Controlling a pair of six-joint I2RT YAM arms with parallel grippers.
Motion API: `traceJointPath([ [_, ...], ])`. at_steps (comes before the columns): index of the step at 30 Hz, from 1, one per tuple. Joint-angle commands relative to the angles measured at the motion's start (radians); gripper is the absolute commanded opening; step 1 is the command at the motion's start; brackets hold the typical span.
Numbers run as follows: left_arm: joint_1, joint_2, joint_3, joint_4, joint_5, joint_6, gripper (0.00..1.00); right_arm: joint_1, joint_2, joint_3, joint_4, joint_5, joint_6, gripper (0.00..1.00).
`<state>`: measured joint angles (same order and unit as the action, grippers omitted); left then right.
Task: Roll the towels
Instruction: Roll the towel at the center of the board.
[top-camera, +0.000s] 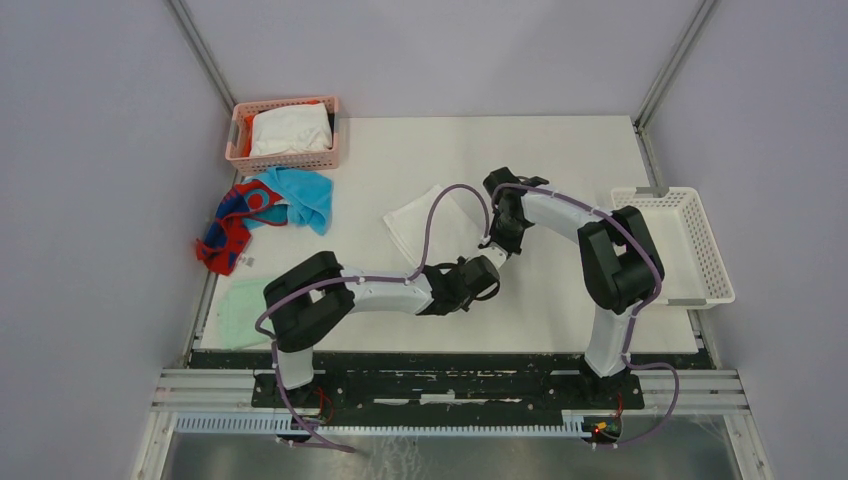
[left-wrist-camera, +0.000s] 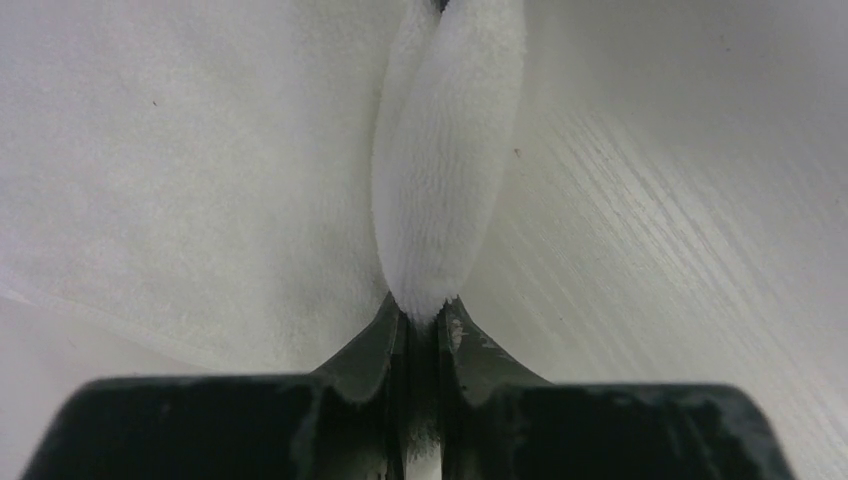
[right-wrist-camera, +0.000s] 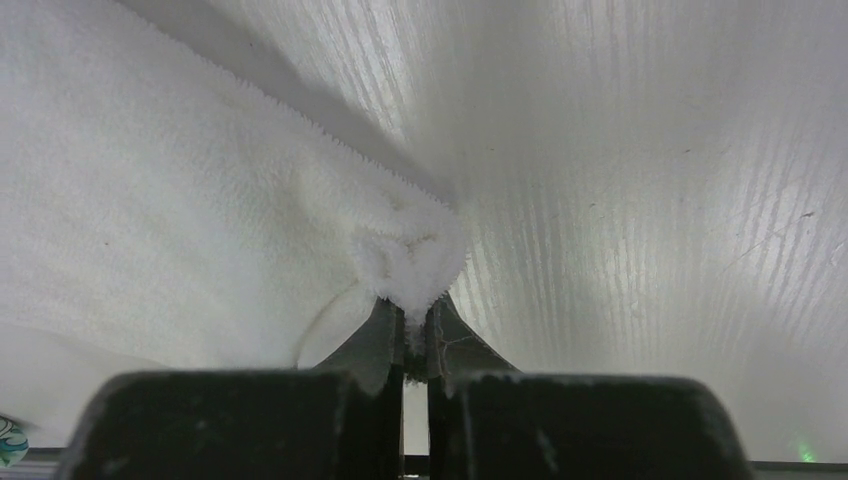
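A plain white towel lies spread on the table's middle. My left gripper is shut on a pinched fold of its edge. My right gripper is shut on a corner of the same towel. The two grippers are close together at the towel's near right side. The turquoise-blue towel and the red towel with dark-blue blotches lie crumpled together at the left. Another white cloth fills the pink basket.
An empty white basket stands at the table's right edge. A pale mint-green folded cloth lies at the near left, beside my left arm. The pink basket stands at the back left corner.
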<state>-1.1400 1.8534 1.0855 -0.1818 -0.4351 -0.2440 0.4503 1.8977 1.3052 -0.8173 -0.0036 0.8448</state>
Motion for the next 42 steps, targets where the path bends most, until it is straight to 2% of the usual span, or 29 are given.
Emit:
traceJointPath([
  [1,0.038,-0.034,0.001,0.062,0.113,-0.014,0.08,-0.008,-0.039,-0.010,0.064,-0.041,-0.019,0.09],
  [4,0.121,-0.070,-0.048,0.111,0.323,-0.083,0.03,-0.018,-0.079,-0.038,0.113,-0.077,-0.041,0.17],
  [8,0.240,-0.088,-0.090,0.161,0.562,-0.176,0.03,-0.044,-0.168,-0.116,0.237,-0.155,-0.064,0.34],
  [13,0.358,-0.056,-0.144,0.257,0.798,-0.336,0.03,-0.093,-0.317,-0.283,0.514,-0.278,-0.036,0.56],
  [18,0.460,-0.003,-0.178,0.338,0.944,-0.476,0.03,-0.125,-0.421,-0.437,0.695,-0.333,-0.037,0.67],
  [23,0.502,0.048,-0.179,0.372,1.015,-0.555,0.03,-0.134,-0.433,-0.570,0.869,-0.381,-0.014,0.69],
  [28,0.514,0.083,-0.151,0.344,1.023,-0.574,0.03,-0.133,-0.359,-0.651,1.081,-0.424,0.079,0.70],
  [35,0.523,0.123,-0.131,0.309,1.032,-0.591,0.03,-0.134,-0.237,-0.719,1.323,-0.383,0.220,0.71],
  [38,0.523,0.130,-0.122,0.301,1.032,-0.596,0.03,-0.132,-0.186,-0.735,1.394,-0.363,0.265,0.69],
  [42,0.523,0.137,-0.110,0.286,1.030,-0.602,0.03,-0.133,-0.142,-0.747,1.395,-0.310,0.287,0.62],
])
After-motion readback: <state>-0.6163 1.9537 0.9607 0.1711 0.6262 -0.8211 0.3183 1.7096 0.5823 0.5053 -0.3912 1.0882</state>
